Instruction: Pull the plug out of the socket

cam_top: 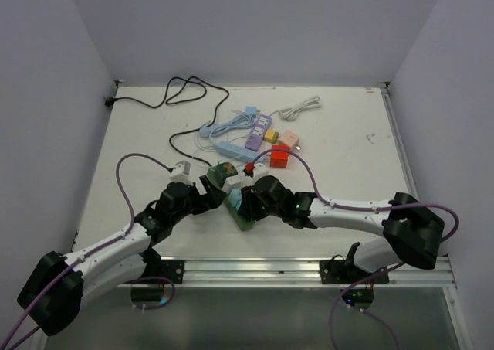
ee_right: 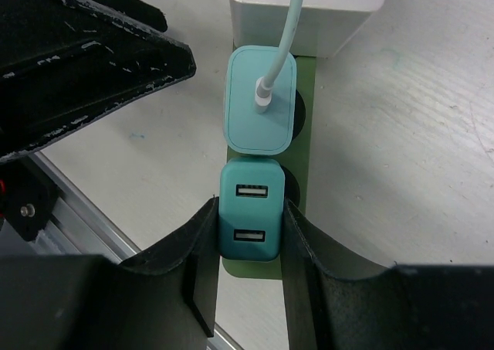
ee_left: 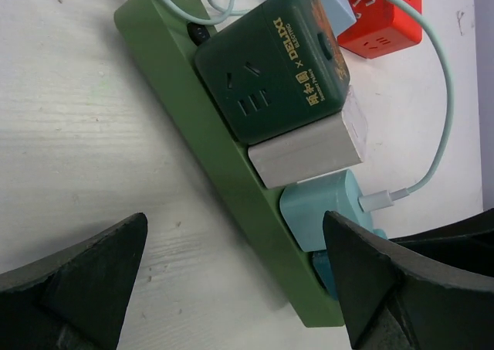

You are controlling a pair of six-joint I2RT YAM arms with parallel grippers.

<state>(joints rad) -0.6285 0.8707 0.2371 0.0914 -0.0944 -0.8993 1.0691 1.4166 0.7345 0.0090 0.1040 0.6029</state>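
**Right gripper [ee_right: 247, 228] on the end plug — its jaws pinch the teal dual-USB charger [ee_right: 248, 209] by its two flat sides.**
The charger sits in the last socket of the green power strip [ee_left: 239, 188], just beside a pale charger with a cable [ee_right: 260, 99]. It looks like a light, rigid plastic block with smooth and probably slippery sides, held only by the friction of its prongs. A firm squeeze low on the sides and a straight pull should suit it. The strip looks light too and may lift off the surface [ee_right: 401, 134]. The left gripper [ee_left: 231, 242] hangs over the strip, jaws spread wide and touching nothing.
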